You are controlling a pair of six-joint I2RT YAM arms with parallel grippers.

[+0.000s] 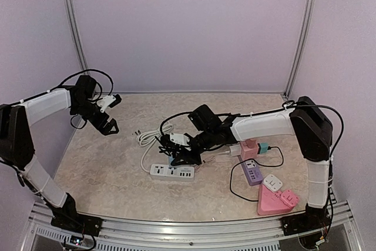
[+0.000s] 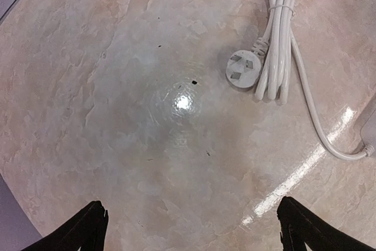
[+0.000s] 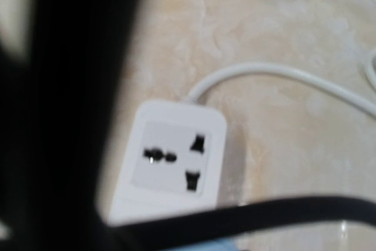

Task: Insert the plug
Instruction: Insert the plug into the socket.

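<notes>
The surface (image 1: 111, 174) is a glossy, beige, marble-patterned slab. A pale lilac back wall (image 1: 188, 27) stands along its far edge, and matching side walls (image 1: 29, 27) close its left and right. Metal posts (image 1: 71, 22) rise at its far corners. A metal rail (image 1: 194, 230) runs along its near edge. A bright reflection (image 2: 183, 101) marks its finish.

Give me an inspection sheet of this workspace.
Surface: glossy marble-look table, glare spots.
Job's things: white power strip lying flat, end socket empty; light-blue plug above it.
Clutter: purple strip, pink adapter, pink triangular block, all at right.
Grippers: left gripper jaws wide open, empty; right gripper jaws closed on the light-blue plug.
Cables: bundled white cord ending in white plug; black cable running by the strip.
Surroundings: plain lilac walls, metal frame posts.
</notes>
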